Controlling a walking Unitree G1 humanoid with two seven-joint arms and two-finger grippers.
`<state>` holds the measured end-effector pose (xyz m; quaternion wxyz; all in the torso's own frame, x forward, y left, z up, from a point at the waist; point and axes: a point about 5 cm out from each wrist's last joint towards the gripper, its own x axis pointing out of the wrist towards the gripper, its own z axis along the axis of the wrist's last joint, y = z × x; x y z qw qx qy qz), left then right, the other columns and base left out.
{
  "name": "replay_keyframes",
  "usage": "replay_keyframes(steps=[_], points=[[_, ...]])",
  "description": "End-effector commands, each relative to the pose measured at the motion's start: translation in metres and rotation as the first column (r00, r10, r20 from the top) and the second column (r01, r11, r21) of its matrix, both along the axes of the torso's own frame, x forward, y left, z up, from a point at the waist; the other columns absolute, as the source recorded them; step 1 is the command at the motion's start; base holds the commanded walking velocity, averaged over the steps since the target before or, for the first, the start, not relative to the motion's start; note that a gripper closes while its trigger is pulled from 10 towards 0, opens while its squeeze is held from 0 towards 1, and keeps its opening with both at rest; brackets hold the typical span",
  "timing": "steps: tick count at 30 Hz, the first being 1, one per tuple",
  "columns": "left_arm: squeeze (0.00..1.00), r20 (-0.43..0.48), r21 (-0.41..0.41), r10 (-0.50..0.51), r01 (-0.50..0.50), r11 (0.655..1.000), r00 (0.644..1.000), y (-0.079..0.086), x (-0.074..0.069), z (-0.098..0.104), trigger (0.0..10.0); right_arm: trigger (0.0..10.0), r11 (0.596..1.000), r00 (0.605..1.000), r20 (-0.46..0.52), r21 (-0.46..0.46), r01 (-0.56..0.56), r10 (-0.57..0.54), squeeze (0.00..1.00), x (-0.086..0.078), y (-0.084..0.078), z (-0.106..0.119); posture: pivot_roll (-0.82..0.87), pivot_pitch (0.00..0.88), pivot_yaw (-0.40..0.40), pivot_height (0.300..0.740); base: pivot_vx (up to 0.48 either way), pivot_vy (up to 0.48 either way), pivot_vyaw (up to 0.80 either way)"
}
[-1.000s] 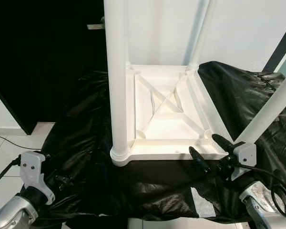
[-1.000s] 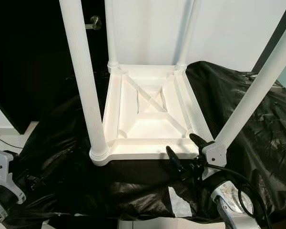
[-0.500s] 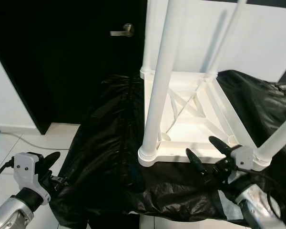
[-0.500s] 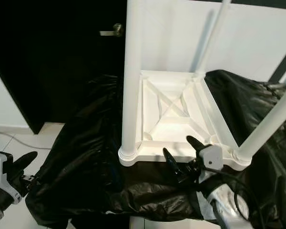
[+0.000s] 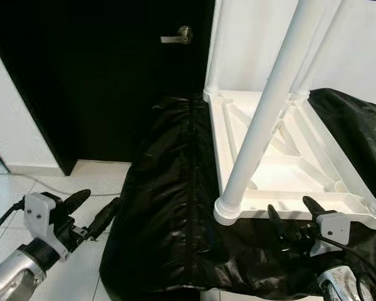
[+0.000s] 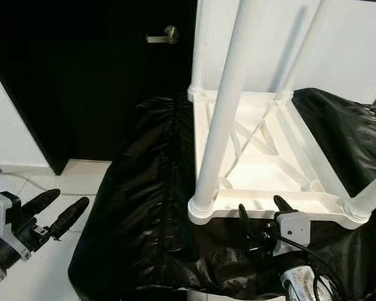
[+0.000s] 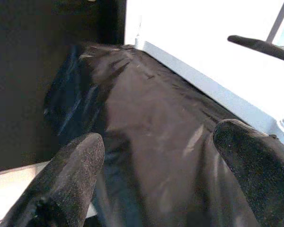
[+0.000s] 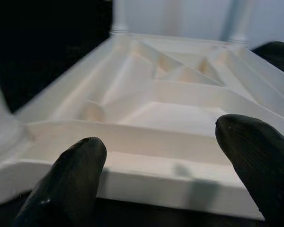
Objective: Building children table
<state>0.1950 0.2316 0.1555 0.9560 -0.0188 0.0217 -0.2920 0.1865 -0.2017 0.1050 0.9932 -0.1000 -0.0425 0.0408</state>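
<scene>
Upside-down white kids table sits on black plastic sheeting, right gripper open at its 6 o'clock edge, left gripper open at 9.

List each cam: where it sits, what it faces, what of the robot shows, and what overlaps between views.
Left eye view: on the head, looking forward and down at the upturned white table on black plastic sheet; left hand low left, right hand at the table's near edge.
Right eye view: same head, same scene.
Left wrist view: along its open fingers toward the sheet.
Right wrist view: along its open fingers at the table's ribbed underside.
Shared: both wrist views and both eyes show the table.
</scene>
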Motion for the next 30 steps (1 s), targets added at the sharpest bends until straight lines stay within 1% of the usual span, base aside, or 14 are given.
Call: replay_keyframes(steps=[1, 5, 10, 12, 19, 26, 30], points=[[0.0, -0.015, 0.011, -0.04, 0.04, 0.999, 0.999, -0.002, -0.001, -0.003, 10.0, 10.0, 1.0, 1.0, -0.003, -0.004, 0.023, -0.023, 0.0, -0.003, -0.004, -0.001, 0.02, 0.0, -0.019, 0.74, 0.0, 0.0, 0.0], [0.0, -0.01, 0.01, -0.046, 0.046, 0.999, 0.999, -0.002, 0.0, -0.002, 10.0, 10.0, 1.0, 1.0, -0.003, 0.004, 0.031, -0.031, 0.0, -0.005, -0.003, -0.002, 0.02, 0.0, -0.013, 0.74, 0.0, 0.0, -0.22], [0.0, -0.006, 0.012, -0.059, 0.059, 0.998, 0.998, -0.002, 0.0, -0.004, 10.0, 10.0, 0.999, 0.999, 0.003, 0.003, 0.046, -0.046, 0.0, -0.005, -0.001, -0.001, 0.01, 0.0, -0.01, 0.74, 0.0, 0.0, -0.8], [0.0, 0.0, 0.016, -0.061, 0.061, 0.998, 0.998, -0.002, 0.002, -0.003, 10.0, 10.0, 0.999, 0.999, 0.015, -0.005, 0.042, -0.042, 0.0, -0.003, 0.0, 0.0, 0.01, 0.0, -0.01, 0.74, 0.0, 0.0, -0.8], [0.0, 0.013, 0.017, -0.055, 0.055, 0.998, 0.998, -0.003, 0.004, -0.003, 10.0, 10.0, 1.0, 0.999, 0.025, -0.005, 0.025, -0.025, 0.0, 0.0, 0.001, 0.004, 0.01, 0.0, -0.014, 0.74, 0.0, 0.0, -0.8], [0.0, 0.015, 0.0, -0.046, 0.046, 0.999, 0.999, -0.003, 0.004, -0.003, 10.0, 10.0, 1.0, 0.999, 0.036, -0.016, 0.012, -0.011, 0.0, 0.002, 0.0, 0.007, 0.01, 0.0, -0.019, 0.74, 0.0, 0.0, 0.0], [0.0, 0.013, -0.014, -0.039, 0.04, 0.999, 0.999, 0.002, 0.0, -0.003, 10.0, 10.0, 1.0, 0.999, 0.037, -0.02, -0.006, 0.007, 0.0, 0.004, -0.003, 0.008, 0.02, 0.0, -0.027, 0.74, 0.0, 0.0, 0.0]])
